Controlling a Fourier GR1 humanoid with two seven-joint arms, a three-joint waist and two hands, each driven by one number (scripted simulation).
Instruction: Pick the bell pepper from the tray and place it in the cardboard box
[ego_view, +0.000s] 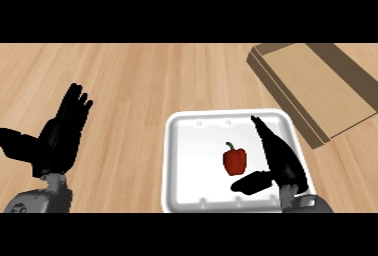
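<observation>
On the tabletop (148, 75), the cardboard box (317, 85) lies upper right. In the white tray (184, 165), lower centre, the bell pepper (235, 161) is flanked by the open, empty right hand (277, 155): the approach step. Closing the fingers is judged next. The left hand (63, 132) rests open at left.

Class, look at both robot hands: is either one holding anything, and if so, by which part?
Nothing is held. The right hand is open over the white tray, beside the red bell pepper, its fingers straight. The left hand rests open.
</observation>
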